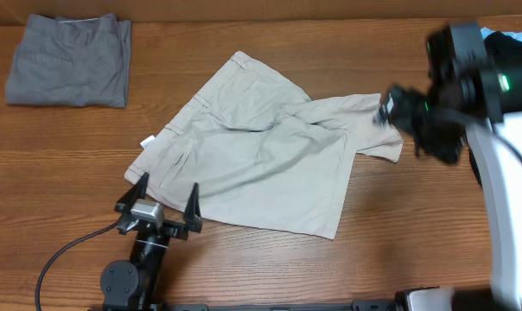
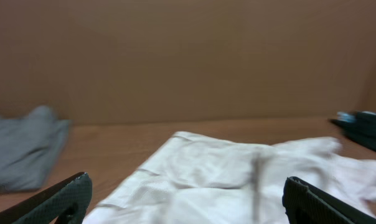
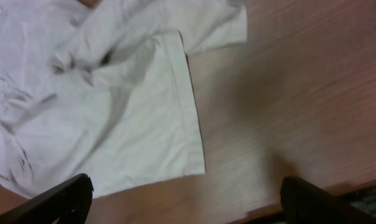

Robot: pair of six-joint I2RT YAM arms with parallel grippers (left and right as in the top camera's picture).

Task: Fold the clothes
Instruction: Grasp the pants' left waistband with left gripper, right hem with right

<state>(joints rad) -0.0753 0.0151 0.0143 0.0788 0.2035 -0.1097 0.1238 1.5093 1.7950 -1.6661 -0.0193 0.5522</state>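
Observation:
The beige khaki shorts (image 1: pixel 261 147) lie crumpled in the middle of the table, one leg partly folded over, with a small white tag (image 1: pixel 146 142) at the left edge. They also show in the left wrist view (image 2: pixel 238 180) and the right wrist view (image 3: pixel 113 106). My left gripper (image 1: pixel 168 194) is open and empty at the shorts' near-left corner, and it looks open in its own view (image 2: pixel 188 202). My right gripper (image 1: pixel 395 112) is raised above the shorts' right leg end, open and empty (image 3: pixel 188 199).
Folded grey shorts (image 1: pixel 69 59) lie at the back left, also seen in the left wrist view (image 2: pixel 20 149). A black garment (image 1: pixel 512 39) sits at the back right, partly behind the right arm. Wooden table (image 1: pixel 416 216) surrounds the shorts.

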